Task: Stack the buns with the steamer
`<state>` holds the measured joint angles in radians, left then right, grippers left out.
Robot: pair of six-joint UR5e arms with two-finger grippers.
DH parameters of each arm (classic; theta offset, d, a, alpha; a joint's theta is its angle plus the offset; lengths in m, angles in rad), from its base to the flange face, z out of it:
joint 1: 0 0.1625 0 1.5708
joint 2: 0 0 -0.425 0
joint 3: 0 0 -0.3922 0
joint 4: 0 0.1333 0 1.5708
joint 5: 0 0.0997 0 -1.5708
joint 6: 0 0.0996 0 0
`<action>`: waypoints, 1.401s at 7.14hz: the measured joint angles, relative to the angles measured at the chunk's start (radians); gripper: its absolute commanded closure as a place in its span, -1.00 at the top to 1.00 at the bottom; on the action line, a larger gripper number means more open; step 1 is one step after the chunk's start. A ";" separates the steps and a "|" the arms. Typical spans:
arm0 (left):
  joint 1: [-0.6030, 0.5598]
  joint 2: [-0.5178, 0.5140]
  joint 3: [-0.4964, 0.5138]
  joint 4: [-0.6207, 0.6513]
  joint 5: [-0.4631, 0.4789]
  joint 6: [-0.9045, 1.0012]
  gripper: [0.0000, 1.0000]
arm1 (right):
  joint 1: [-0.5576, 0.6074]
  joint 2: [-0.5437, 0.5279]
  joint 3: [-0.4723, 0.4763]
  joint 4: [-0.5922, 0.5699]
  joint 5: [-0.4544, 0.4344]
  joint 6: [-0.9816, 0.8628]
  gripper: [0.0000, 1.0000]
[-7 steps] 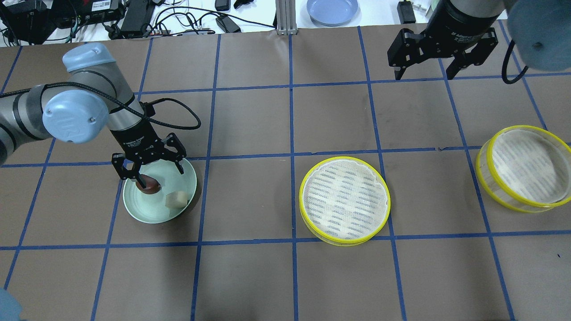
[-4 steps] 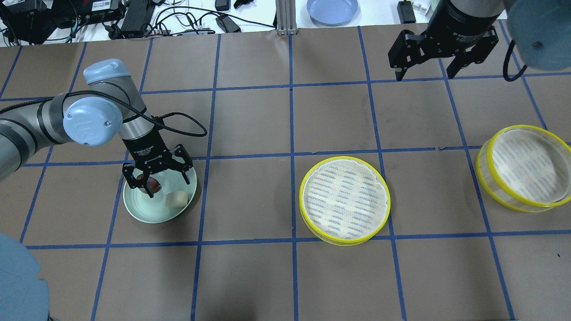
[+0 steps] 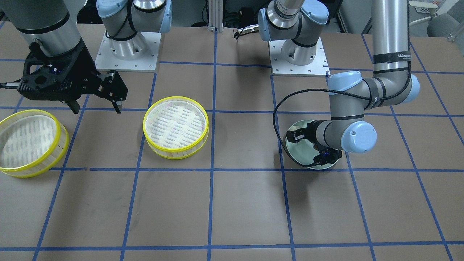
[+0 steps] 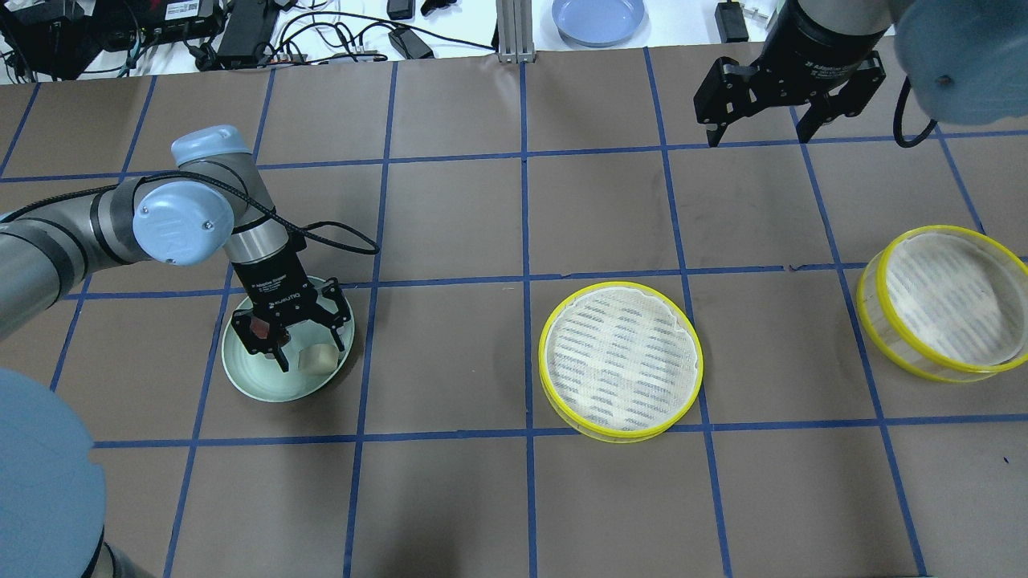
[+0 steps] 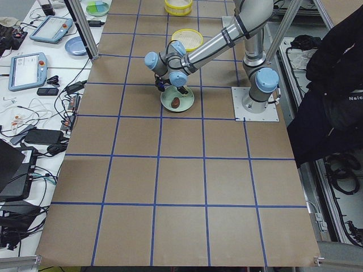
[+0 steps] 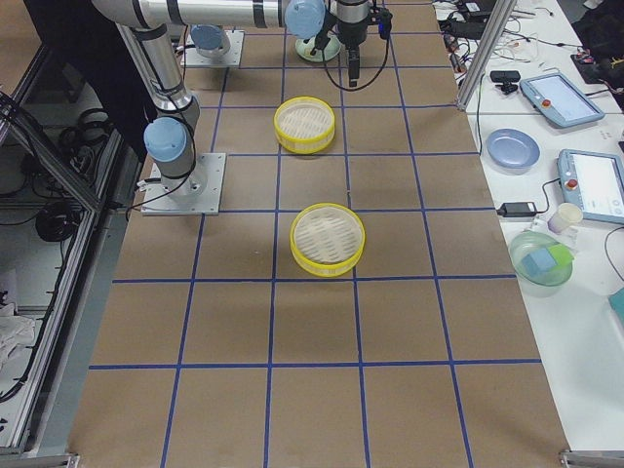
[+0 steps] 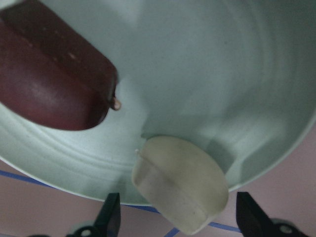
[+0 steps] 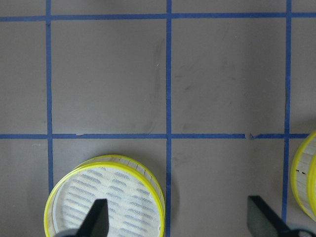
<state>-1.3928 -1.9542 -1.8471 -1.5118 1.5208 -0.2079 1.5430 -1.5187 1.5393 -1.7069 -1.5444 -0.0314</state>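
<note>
A cream-white bun and a dark reddish-brown bun lie on a mint-green plate at the left. My left gripper is open and low over the plate, its fingers on either side of the cream bun. The dark bun lies apart at the upper left of the left wrist view. One steamer tier stands empty at mid-table, the other at the far right. My right gripper hangs open and empty high over the table's back right.
A blue plate, cables and electronics lie on the white bench beyond the table's far edge. Both arm bases stand at the robot's side. Brown table with a blue tape grid lies between plate and tiers.
My left gripper has moved from over the dark bun toward the cream bun and now straddles it. The right gripper has shifted slightly; buns and tiers have not moved.
</note>
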 measured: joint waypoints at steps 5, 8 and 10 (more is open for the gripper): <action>0.004 0.022 0.055 -0.044 -0.010 -0.018 -1.00 | -0.033 -0.001 -0.020 -0.002 -0.022 0.001 1.00; -0.015 0.096 0.221 -0.179 -0.155 -0.160 -1.00 | -0.091 -0.006 -0.046 0.060 -0.041 -0.008 1.00; -0.100 0.136 0.248 -0.193 -0.320 -0.288 -1.00 | -0.164 0.016 -0.044 0.010 -0.054 -0.084 1.00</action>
<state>-1.4930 -1.8186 -1.5990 -1.7048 1.2012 -0.4957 1.3786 -1.5023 1.4957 -1.6971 -1.5986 -0.1157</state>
